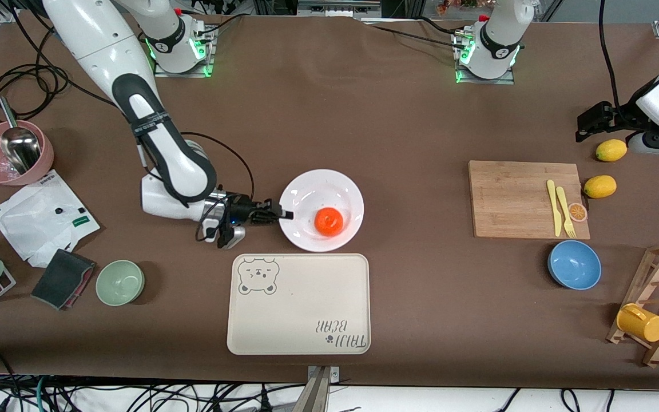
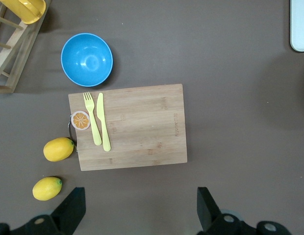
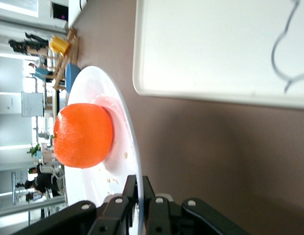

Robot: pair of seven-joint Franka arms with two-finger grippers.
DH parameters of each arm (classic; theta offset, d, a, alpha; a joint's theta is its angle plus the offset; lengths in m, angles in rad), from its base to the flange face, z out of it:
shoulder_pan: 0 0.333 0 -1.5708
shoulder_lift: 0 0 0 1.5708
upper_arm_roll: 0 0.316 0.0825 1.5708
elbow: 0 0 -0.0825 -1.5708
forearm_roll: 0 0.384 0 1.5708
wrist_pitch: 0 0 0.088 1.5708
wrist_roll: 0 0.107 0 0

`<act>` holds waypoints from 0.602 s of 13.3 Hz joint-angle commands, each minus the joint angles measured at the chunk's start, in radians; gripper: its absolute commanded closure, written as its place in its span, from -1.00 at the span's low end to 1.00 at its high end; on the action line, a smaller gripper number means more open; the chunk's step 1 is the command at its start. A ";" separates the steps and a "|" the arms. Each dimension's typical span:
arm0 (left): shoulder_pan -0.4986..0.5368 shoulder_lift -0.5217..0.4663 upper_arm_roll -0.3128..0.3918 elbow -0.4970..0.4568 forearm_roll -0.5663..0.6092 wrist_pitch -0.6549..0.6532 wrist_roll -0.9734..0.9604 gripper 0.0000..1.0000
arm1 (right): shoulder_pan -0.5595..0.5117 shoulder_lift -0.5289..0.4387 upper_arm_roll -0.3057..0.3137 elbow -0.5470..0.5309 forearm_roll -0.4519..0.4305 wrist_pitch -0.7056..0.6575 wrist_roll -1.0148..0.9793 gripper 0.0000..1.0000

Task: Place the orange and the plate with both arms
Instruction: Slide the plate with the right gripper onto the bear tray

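The white plate (image 1: pixel 321 176) is held up over mid-table, just farther from the front camera than the bear-print tray. The orange (image 1: pixel 329 222) rests inside it, off centre. My right gripper (image 1: pixel 284 215) reaches in low from the right arm's end and is shut on the plate's rim. In the right wrist view its fingers (image 3: pixel 134 188) pinch the thin rim of the plate (image 3: pixel 123 122), with the orange (image 3: pixel 83 134) close by. My left gripper (image 1: pixel 584 127) hangs open and empty at the left arm's end, over bare table beside a lemon. The left wrist view shows the left gripper (image 2: pixel 139 210) with its fingers spread wide.
The cream tray (image 1: pixel 298 303) lies close to the plate. A cutting board (image 1: pixel 518 197) carries a yellow knife and fork and an orange slice (image 1: pixel 577 212). Two lemons (image 1: pixel 600 186), a blue bowl (image 1: pixel 574 264), a mug rack (image 1: pixel 658 312), a green bowl (image 1: pixel 120 281) and a pink bowl (image 1: pixel 12 153) stand around.
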 commanded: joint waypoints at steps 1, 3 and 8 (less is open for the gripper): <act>0.003 0.016 0.002 0.033 -0.011 -0.024 0.024 -1.00 | -0.016 0.052 -0.011 0.124 0.009 -0.015 0.072 1.00; 0.005 0.016 0.002 0.033 -0.011 -0.024 0.027 -1.00 | -0.015 0.124 -0.040 0.236 0.006 -0.012 0.075 1.00; 0.005 0.016 0.002 0.033 -0.011 -0.024 0.027 -1.00 | -0.017 0.294 -0.066 0.465 0.004 0.030 0.095 1.00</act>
